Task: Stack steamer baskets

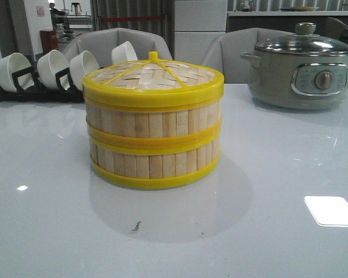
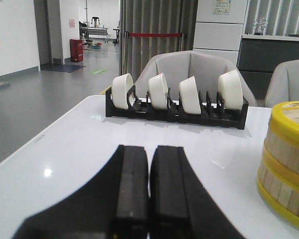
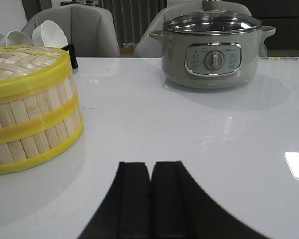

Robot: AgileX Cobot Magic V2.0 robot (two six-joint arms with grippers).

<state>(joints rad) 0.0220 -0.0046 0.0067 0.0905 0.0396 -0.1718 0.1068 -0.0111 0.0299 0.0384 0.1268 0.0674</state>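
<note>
Two steamer baskets stand stacked in the middle of the table, the upper basket (image 1: 153,123) on the lower basket (image 1: 155,163). A woven bamboo lid (image 1: 153,78) with a yellow rim sits on top. The stack also shows in the left wrist view (image 2: 286,164) and in the right wrist view (image 3: 32,117). My left gripper (image 2: 149,149) is shut and empty, well above the table, apart from the stack. My right gripper (image 3: 150,165) is shut and empty, also apart from the stack. Neither gripper shows in the front view.
A black rack (image 1: 40,87) with white bowls (image 1: 52,68) stands at the back left. A grey electric pot (image 1: 304,72) with a glass lid stands at the back right. Grey chairs (image 1: 119,43) stand behind the table.
</note>
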